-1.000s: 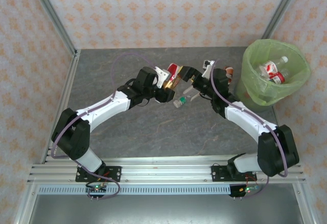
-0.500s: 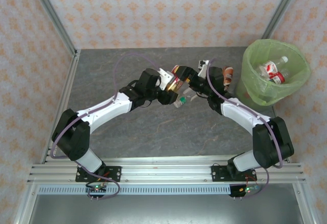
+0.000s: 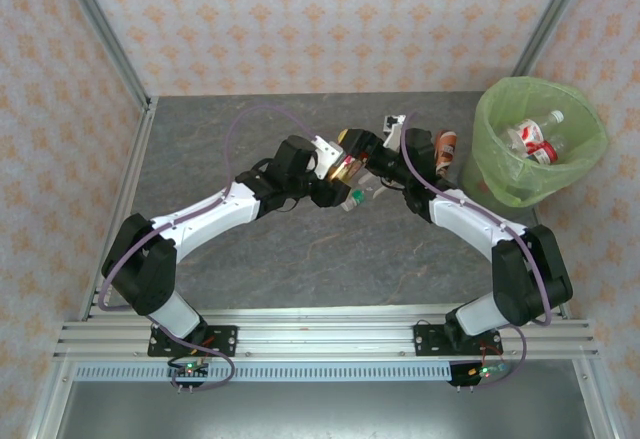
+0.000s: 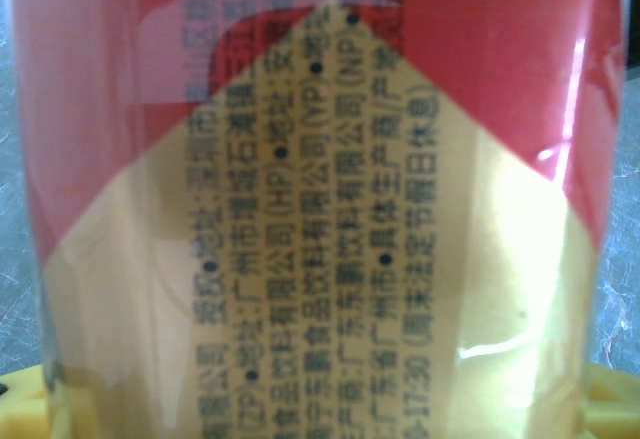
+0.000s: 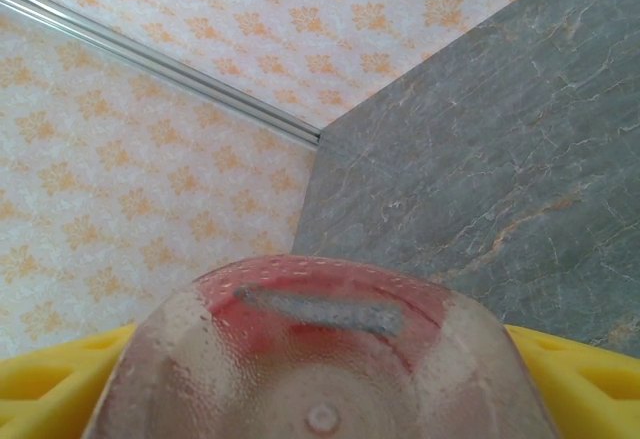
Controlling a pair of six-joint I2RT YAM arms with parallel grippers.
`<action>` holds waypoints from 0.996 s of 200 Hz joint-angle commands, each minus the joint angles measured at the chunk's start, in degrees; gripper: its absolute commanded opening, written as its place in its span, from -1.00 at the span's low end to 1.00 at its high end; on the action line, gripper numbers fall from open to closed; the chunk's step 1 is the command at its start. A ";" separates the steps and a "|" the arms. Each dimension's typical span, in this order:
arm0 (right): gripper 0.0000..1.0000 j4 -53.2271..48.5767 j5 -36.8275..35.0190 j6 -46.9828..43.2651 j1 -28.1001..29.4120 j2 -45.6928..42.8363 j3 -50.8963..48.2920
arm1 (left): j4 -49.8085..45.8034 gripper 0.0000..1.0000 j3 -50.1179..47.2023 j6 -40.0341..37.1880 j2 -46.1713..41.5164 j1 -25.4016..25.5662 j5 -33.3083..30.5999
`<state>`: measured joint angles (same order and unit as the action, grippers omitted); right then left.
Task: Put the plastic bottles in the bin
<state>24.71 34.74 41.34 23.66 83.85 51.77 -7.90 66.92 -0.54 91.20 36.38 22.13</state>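
My left gripper (image 3: 343,166) is shut on a plastic bottle (image 3: 352,159) with a red and gold label (image 4: 320,209), held above the table's middle. Its yellow fingers (image 4: 20,409) show at the label's lower edges. My right gripper (image 3: 372,155) meets it from the right. The bottle's clear, dimpled base (image 5: 320,359) sits between the right yellow fingers (image 5: 580,369), whose jaws stand open around it. A green-capped bottle (image 3: 352,199) lies on the table just below. Another bottle (image 3: 446,147) lies by the bin (image 3: 482,129), which holds bottles (image 3: 530,139).
The bin lined in lime green stands at the table's right rear, close to my right arm's elbow. Patterned walls (image 3: 320,19) close off the back and both sides. Grey table surface (image 3: 330,259) lies in front of the arms.
My right gripper has moved left onto the held bottle's base, and its jaws have narrowed around it. The left gripper has shifted slightly right, still gripping the bottle.
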 commanded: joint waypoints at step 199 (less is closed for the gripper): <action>-0.48 1.80 0.59 4.68 0.71 -0.55 2.10 | -0.35 0.63 0.94 2.41 -3.83 0.44 -1.14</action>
<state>25.15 35.14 45.12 23.88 84.82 52.34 -9.54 67.48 0.43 90.98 36.38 20.97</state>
